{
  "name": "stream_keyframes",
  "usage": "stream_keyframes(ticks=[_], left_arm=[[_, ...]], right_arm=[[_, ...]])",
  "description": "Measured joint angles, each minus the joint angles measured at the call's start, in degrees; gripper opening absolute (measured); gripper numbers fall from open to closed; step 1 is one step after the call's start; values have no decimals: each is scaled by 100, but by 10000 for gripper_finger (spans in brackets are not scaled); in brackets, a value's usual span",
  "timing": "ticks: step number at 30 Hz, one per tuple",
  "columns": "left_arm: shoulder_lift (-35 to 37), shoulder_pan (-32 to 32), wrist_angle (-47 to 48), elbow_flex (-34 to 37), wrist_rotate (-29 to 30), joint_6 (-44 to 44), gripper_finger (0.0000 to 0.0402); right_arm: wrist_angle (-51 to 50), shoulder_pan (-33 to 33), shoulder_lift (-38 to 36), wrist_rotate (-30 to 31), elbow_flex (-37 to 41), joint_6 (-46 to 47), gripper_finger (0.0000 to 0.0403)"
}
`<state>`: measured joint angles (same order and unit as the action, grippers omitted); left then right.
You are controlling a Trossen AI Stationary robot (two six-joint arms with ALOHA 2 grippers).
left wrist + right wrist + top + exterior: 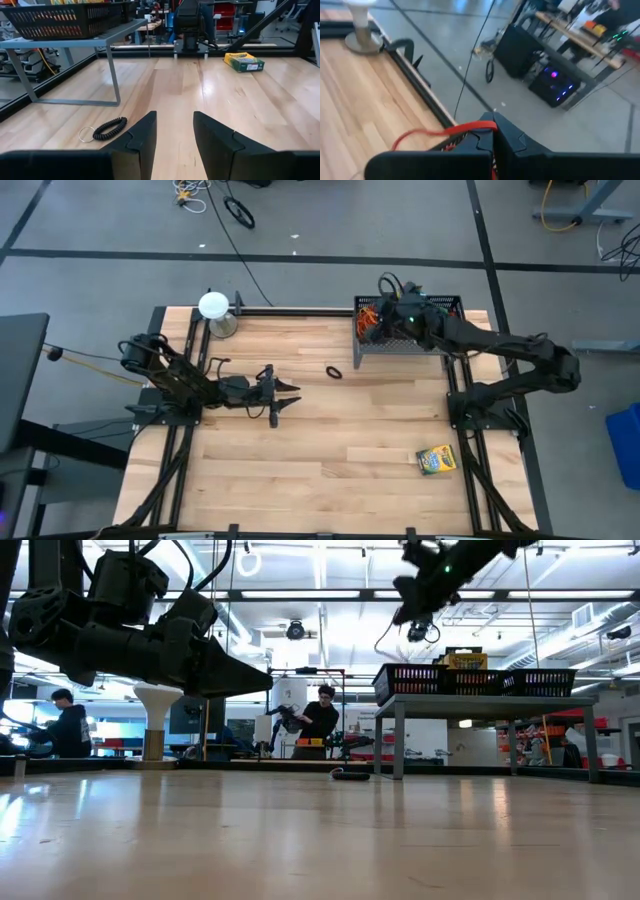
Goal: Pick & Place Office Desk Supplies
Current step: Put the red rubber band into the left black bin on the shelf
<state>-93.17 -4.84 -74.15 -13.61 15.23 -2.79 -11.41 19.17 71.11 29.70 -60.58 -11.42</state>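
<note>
Two dark arms, wedge-shaped black fingers point(220, 145)

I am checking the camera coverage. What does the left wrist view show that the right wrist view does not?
Only the left wrist view shows the black coiled band with its ring on the table, the crayon box, and the left gripper with open fingers. Only the right wrist view shows the right gripper shut on a red rubber band, and the white round-topped object. Both share the wooden table.
</note>
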Motion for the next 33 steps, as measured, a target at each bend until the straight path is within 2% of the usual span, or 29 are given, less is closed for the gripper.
stream_keyframes(ticks=[4,14,20,24,28,33], left_arm=[[0,0,2,0,5,-1,135],[0,0,52,0,23,1,134],[0,0,78,0,-14,38,134],[-2,0,81,-2,-18,38,134],[-4,0,104,-2,-19,40,134],[-4,0,105,-4,-18,42,134]], right_arm=[[-97,360,232,-330,25,57,3],[-347,787,777,-358,33,68,13],[-515,801,698,-65,33,539,74],[-884,803,628,-69,15,1225,126],[-1716,809,594,-362,-324,2036,169],[-2434,805,592,-812,-797,2444,204]])
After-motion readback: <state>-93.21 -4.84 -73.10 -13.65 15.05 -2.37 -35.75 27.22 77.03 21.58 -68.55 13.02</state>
